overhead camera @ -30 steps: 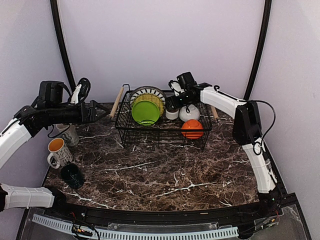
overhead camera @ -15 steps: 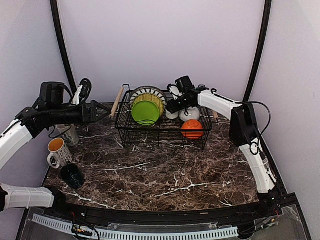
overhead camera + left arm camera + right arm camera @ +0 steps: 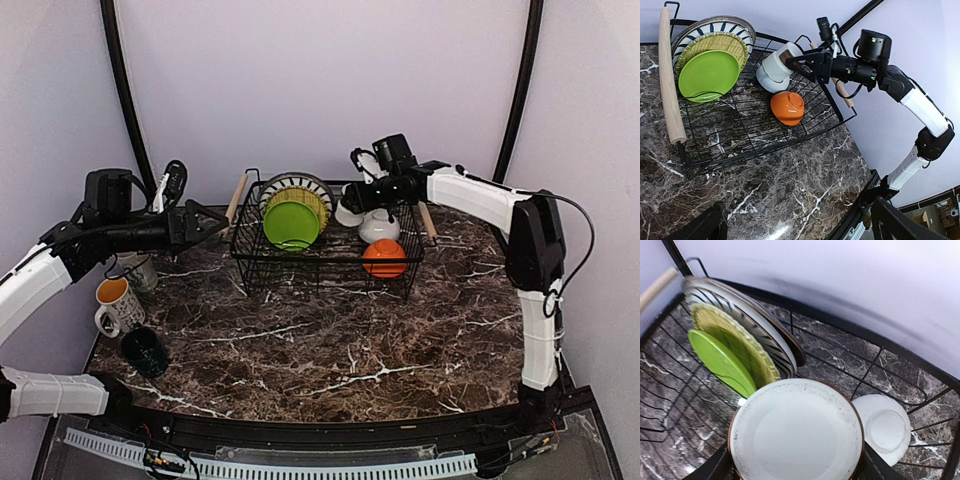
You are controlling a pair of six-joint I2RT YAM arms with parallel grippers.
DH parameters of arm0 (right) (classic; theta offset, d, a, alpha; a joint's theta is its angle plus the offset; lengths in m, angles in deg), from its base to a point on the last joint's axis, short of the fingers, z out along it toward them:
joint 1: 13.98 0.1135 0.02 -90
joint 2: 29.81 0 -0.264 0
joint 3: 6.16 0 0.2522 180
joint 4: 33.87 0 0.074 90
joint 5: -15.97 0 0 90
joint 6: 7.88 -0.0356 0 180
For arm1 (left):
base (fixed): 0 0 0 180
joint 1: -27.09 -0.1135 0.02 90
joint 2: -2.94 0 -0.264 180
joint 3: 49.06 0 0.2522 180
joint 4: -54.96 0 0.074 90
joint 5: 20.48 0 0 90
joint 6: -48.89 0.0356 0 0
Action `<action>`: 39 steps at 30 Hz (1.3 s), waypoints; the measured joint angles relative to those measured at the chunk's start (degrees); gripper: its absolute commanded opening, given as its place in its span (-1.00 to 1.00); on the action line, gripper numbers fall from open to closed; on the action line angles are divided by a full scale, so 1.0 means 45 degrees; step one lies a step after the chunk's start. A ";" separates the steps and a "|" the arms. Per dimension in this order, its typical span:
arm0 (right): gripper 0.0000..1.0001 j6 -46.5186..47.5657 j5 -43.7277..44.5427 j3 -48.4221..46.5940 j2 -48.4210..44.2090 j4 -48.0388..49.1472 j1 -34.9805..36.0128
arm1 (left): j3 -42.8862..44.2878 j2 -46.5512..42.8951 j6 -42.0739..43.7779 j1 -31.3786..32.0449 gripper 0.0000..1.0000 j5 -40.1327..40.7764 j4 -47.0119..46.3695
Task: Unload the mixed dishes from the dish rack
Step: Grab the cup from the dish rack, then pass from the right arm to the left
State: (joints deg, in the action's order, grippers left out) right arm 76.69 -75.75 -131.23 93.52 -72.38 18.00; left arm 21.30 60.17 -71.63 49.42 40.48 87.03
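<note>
The dish rack (image 3: 330, 262) stands at the back of the marble table. In it stand a lime-green plate (image 3: 291, 224), a yellow plate (image 3: 303, 196) and a grey striped plate (image 3: 295, 180), next to an orange bowl (image 3: 384, 258) and an upturned white bowl (image 3: 380, 228). My right gripper (image 3: 352, 207) is shut on a white mug (image 3: 347, 213), tipped on its side above the rack's middle. The right wrist view shows the mug's round base (image 3: 796, 430) between the fingers. My left gripper (image 3: 222, 222) hangs open left of the rack, holding nothing.
Three mugs stand at the table's left edge: a pale one with an orange inside (image 3: 115, 303), a dark green one (image 3: 145, 350) and another pale one (image 3: 135, 268). Wooden rod handles (image 3: 233, 205) (image 3: 428, 222) flank the rack.
My right gripper has closed on the white mug and raised it, drawing it slightly to the right. The left arm has edged a little toward the rack.
</note>
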 measured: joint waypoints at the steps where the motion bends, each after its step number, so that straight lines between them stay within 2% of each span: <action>1: -0.47 -0.0233 -0.0165 0.0525 -0.0646 0.0350 0.0000 | -0.0092 0.0063 -0.0189 0.0005 0.98 -0.0131 -0.0277; 5: -0.51 -0.1370 -0.1311 0.2229 -0.2579 0.2089 -0.0005 | -0.0398 0.0500 -0.1132 0.0112 0.98 -0.0704 -0.1617; 10: -0.52 -0.3570 -0.3716 0.5343 -0.4425 0.5187 0.0053 | -0.0636 0.1496 -0.2647 0.0714 0.97 -0.1360 -0.4284; 15: -0.52 -0.5697 -0.5498 0.8087 -0.5362 0.8024 0.0413 | -0.0636 0.2710 -0.3988 0.1676 0.95 -0.1613 -0.6824; 20: -0.52 -0.7524 -0.6615 0.9904 -0.5955 1.0807 0.1020 | -0.0636 0.3881 -0.5202 0.2293 0.90 -0.1778 -0.9034; 24: -0.52 -0.8242 -0.7072 1.0185 -0.6159 1.1992 0.1307 | -0.0636 0.4415 -0.5727 0.2555 0.89 -0.1739 -0.9855; 33: -0.52 -0.8937 -0.7378 1.0389 -0.6465 1.3566 0.1666 | -0.0636 0.4425 -0.6033 0.2671 0.81 -0.1248 -1.0263; 39: -0.53 -0.9418 -0.7640 1.0399 -0.6421 1.4061 0.1938 | -0.0641 0.4435 -0.6499 0.2720 0.52 -0.1243 -1.1118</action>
State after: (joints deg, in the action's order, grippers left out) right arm 34.31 -110.13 -84.43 64.63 -9.10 26.73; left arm 18.42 80.13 -100.87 61.66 34.88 37.00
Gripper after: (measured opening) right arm 0.675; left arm 0.824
